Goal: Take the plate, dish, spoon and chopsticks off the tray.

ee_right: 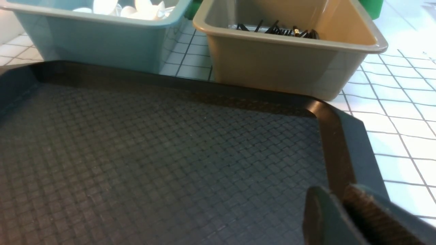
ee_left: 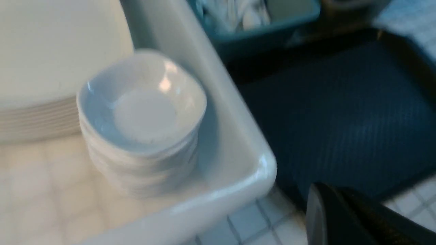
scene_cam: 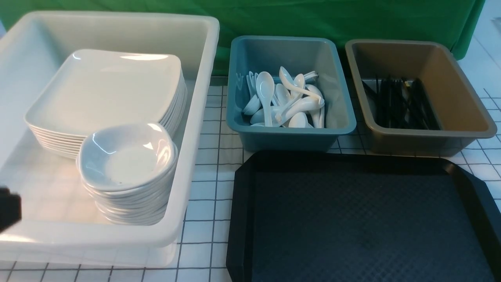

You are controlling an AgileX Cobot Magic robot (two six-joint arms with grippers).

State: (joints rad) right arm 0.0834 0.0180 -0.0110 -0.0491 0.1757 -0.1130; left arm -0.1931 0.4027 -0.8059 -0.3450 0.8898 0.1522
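The black tray (scene_cam: 364, 219) lies bare at the front right; nothing is on it. It also shows in the left wrist view (ee_left: 340, 112) and the right wrist view (ee_right: 153, 153). A stack of plates (scene_cam: 105, 90) and a stack of dishes (scene_cam: 127, 156) stand in the white tub (scene_cam: 195, 117). The spoons (scene_cam: 283, 102) lie in the teal bin. The chopsticks (scene_cam: 399, 102) lie in the brown bin. My left gripper (ee_left: 332, 190) is shut and empty, over the table by the tub's front corner; a bit of it shows at the front view's left edge (scene_cam: 8, 209). My right gripper (ee_right: 335, 192) is part open and empty above the tray's right rim.
The teal bin (scene_cam: 289, 135) and the brown bin (scene_cam: 462, 102) stand side by side behind the tray. The tub (ee_left: 235, 149) fills the left side. A green cloth (scene_cam: 313, 19) hangs at the back. The table (scene_cam: 207, 188) has a white grid surface.
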